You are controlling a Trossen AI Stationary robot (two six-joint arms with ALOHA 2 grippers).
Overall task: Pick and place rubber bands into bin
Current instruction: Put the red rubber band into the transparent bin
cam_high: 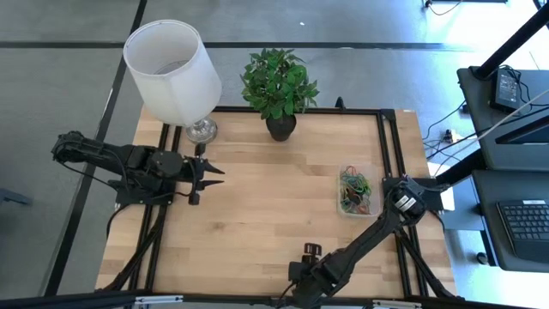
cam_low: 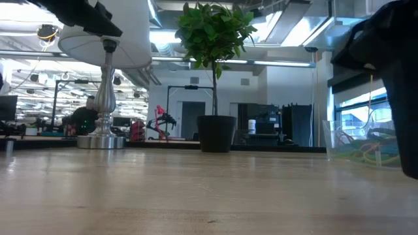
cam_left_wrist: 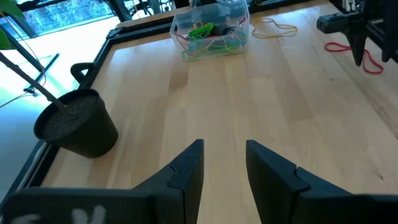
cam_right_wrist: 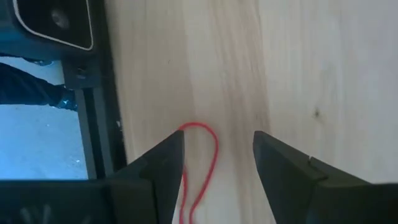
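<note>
The bin (cam_high: 356, 190) is a clear tray near the table's right edge, holding several coloured rubber bands (cam_left_wrist: 208, 34). It also shows in the low view at the right (cam_low: 362, 147). One red rubber band (cam_right_wrist: 208, 155) lies flat on the wood near the table's near edge. My right gripper (cam_right_wrist: 217, 137) is open above it, one finger on either side of the loop (cam_high: 310, 251). A yellow band (cam_left_wrist: 277, 26) lies on the table beside the bin. My left gripper (cam_high: 214, 176) waits open over the table's left part (cam_left_wrist: 224, 146).
A black plant pot (cam_high: 280, 127) and a lamp with a white shade (cam_high: 176, 64) stand at the far edge. Dark rails (cam_high: 388, 154) frame the table. Bare wood (cam_high: 266, 206) lies between the two arms. The right arm (cam_low: 398, 85) fills the low view's right side.
</note>
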